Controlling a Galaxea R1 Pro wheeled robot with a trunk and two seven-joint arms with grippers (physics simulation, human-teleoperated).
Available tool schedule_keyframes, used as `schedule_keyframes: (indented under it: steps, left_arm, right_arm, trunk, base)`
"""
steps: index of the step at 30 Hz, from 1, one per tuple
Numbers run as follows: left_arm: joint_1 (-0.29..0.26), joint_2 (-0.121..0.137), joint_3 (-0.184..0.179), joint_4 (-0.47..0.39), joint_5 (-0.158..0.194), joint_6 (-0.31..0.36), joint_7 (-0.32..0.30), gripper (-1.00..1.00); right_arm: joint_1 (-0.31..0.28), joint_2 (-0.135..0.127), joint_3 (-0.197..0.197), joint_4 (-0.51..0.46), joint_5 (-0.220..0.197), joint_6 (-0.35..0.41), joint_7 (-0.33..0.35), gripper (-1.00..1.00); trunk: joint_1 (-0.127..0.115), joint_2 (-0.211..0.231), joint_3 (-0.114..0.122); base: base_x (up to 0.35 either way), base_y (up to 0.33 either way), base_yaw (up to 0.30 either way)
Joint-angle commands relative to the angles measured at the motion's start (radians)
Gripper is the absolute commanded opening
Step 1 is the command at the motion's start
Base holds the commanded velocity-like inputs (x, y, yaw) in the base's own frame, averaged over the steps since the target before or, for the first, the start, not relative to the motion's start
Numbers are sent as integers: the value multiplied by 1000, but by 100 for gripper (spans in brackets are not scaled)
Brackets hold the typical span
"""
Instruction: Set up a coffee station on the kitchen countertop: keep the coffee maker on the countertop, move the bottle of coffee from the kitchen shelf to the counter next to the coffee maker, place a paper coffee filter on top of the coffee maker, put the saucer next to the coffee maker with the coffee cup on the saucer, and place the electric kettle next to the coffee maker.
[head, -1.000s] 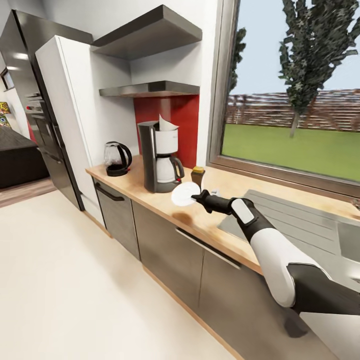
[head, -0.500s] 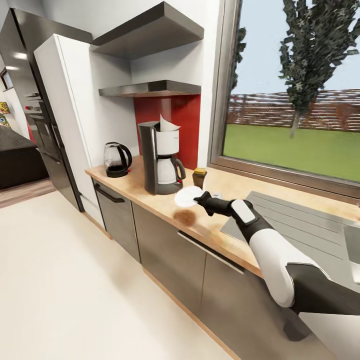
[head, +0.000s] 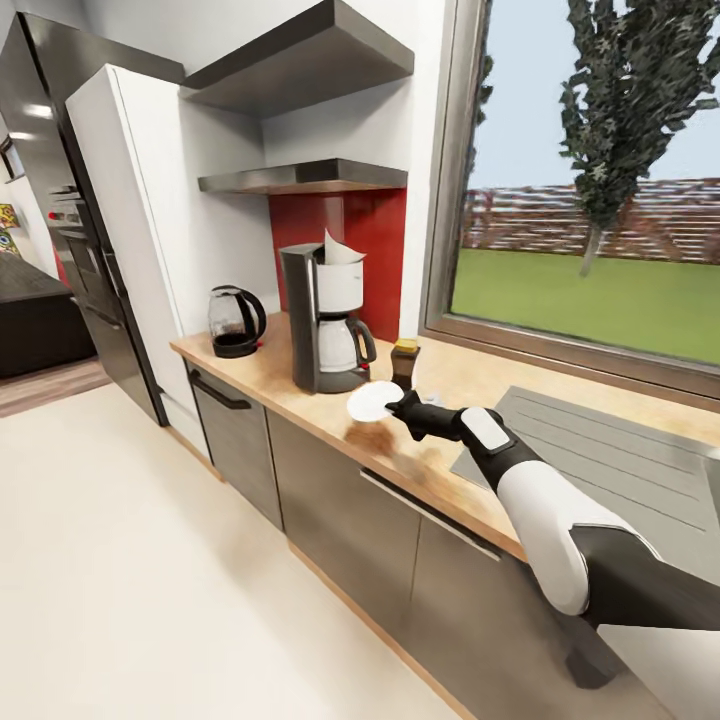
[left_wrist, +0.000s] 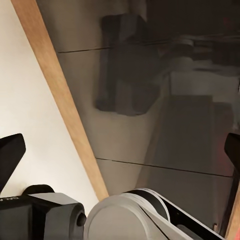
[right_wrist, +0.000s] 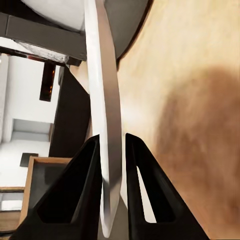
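My right gripper (head: 398, 405) is shut on the rim of the white saucer (head: 372, 403) and holds it tilted just above the countertop (head: 300, 400), right in front of the coffee maker (head: 325, 320). In the right wrist view the saucer (right_wrist: 106, 115) stands edge-on between the dark fingers (right_wrist: 85, 185). A white paper coffee filter (head: 338, 248) sticks up from the coffee maker's top. The bottle of coffee (head: 404, 362) stands just right of the machine, and the electric kettle (head: 235, 320) to its left. My left gripper (left_wrist: 120, 152) is open and faces dark cabinet fronts. The coffee cup is out of view.
The thin kitchen shelf (head: 300, 178) and a thicker grey shelf (head: 300, 65) hang above the coffee maker. A grey sink drainer (head: 600, 450) lies right of my arm. A tall white cabinet (head: 130, 220) and a dark oven column stand at the left, with open pale floor (head: 150, 580) in front.
My right gripper has lowered the saucer closer to the countertop, beside the coffee maker's base. The head view has shifted slightly.
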Motion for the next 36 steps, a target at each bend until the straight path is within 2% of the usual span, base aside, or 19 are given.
schedule_keyframes:
  steps: [1,13,26,30,36]
  left_arm:
    - [-1,0,4,0,-4,11,-4,100]
    - [-1,0,4,0,-4,11,-5,100]
    - [0,0,4,0,-4,11,-5,100]
    - [0,0,4,0,-4,11,-5,100]
    - [0,0,4,0,-4,11,-4,100]
  right_arm:
    - [-1,1,-9,0,3,5,4,-100]
    - [0,1,-11,6,3,5,4,-100]
    - [1,1,-13,13,5,5,3,-100]
    - [1,1,-10,13,5,-26,2,-100]
    - [1,1,-10,13,5,-31,2,-100]
  trunk:
    - [0,-1,-1]
    - [0,-1,-1]
    - [0,-1,-1]
    - [0,-1,-1]
    - [0,-1,-7]
  base:
    - [163,1,0]
    - [100,2,0]
    - [48,87,0]
    - [4,8,0]
    - [0,1,0]
